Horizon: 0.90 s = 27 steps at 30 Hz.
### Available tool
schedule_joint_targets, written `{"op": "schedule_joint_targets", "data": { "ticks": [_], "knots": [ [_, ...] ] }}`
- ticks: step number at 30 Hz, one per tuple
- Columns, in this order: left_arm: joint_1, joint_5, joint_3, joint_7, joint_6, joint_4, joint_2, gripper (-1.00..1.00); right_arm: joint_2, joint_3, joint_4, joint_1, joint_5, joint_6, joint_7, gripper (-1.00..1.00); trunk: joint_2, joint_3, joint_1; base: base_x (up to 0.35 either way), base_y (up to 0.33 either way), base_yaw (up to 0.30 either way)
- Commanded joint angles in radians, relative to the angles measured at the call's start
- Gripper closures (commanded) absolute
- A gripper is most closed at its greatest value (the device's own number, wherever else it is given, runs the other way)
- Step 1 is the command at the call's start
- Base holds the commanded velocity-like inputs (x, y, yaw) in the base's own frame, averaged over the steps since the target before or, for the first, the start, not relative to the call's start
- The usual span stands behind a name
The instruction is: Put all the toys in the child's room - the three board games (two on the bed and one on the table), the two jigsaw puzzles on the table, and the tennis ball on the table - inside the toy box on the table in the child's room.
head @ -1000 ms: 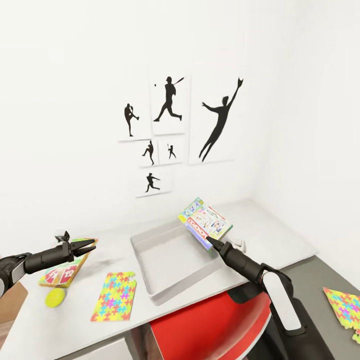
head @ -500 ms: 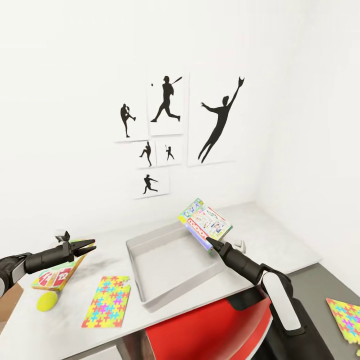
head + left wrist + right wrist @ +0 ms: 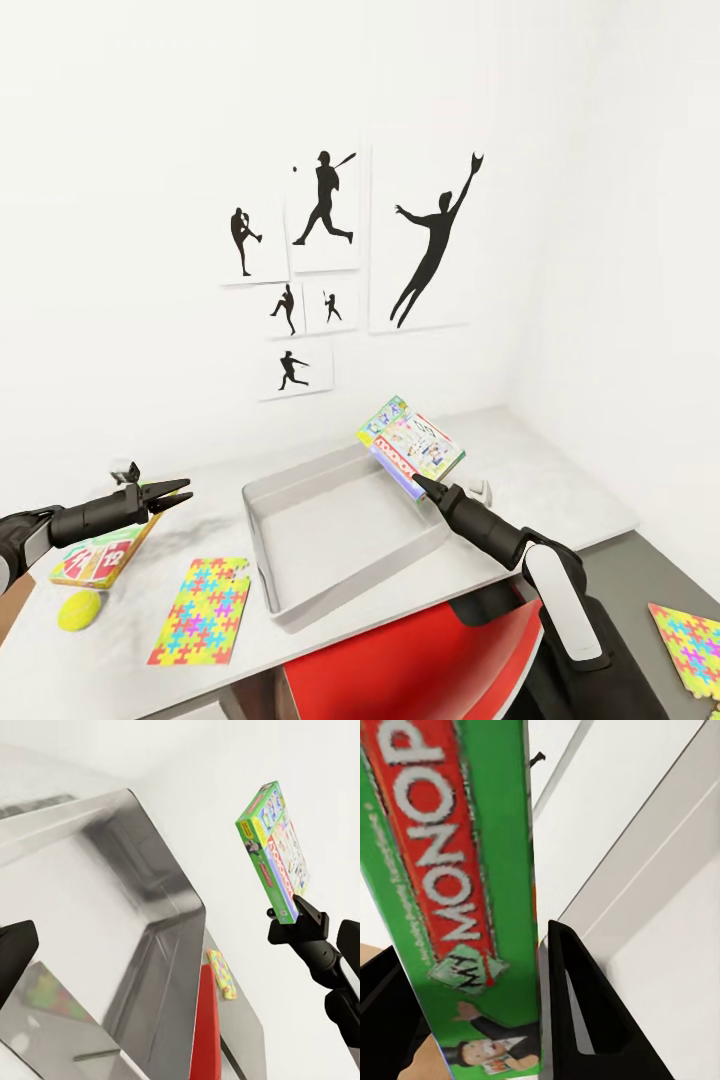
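Everything on the table (image 3: 560, 470) has slid leftward across the head view, so the camera turned while the right gripper (image 3: 420, 483) kept its board game (image 3: 412, 442) clamped above the toy box's (image 3: 345, 520) far rim, ready to drop. Left gripper (image 3: 172, 493) hovers open, empty. One puzzle (image 3: 690, 640) is cut off at the edge.

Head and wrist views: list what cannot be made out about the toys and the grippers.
- SKIP-BO board game: head view, far end covered by the left gripper; lettering too small.
- Second jigsaw puzzle: head view, cut by the right edge.
- Left gripper: left wrist view, only two dark fingertips, one at each side edge; jaws wide open.
- Monopoly board game: right wrist view, cover cropped; the right gripper clamps it.
- Toy box: left wrist view, blurred reflections.
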State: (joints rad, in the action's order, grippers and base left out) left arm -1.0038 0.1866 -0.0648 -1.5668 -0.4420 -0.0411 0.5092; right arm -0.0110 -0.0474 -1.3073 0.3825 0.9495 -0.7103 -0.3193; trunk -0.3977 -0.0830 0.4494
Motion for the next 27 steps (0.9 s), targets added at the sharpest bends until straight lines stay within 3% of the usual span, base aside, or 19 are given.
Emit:
{"op": "schedule_joint_targets", "data": {
  "ticks": [1,15,27],
  "knots": [
    [-0.001,-0.007,-0.006,-0.004,-0.011,0.000,0.000,-1.00,0.000,-0.002,0.000,0.001,0.001,-0.006,-0.003,1.00,-0.002,-0.002,0.001,0.016,-0.017,0.000],
    [-0.001,-0.007,-0.006,-0.004,-0.011,0.001,0.000,-1.00,0.003,-0.001,0.000,0.001,0.000,-0.006,0.006,1.00,-0.002,-0.002,0.001,0.046,-0.047,0.000],
    [-0.001,-0.007,-0.007,-0.004,-0.011,0.001,0.001,-1.00,0.012,0.000,0.000,0.001,0.000,-0.005,0.016,1.00,-0.002,-0.002,0.001,0.000,0.049,0.000]
  ]
}}
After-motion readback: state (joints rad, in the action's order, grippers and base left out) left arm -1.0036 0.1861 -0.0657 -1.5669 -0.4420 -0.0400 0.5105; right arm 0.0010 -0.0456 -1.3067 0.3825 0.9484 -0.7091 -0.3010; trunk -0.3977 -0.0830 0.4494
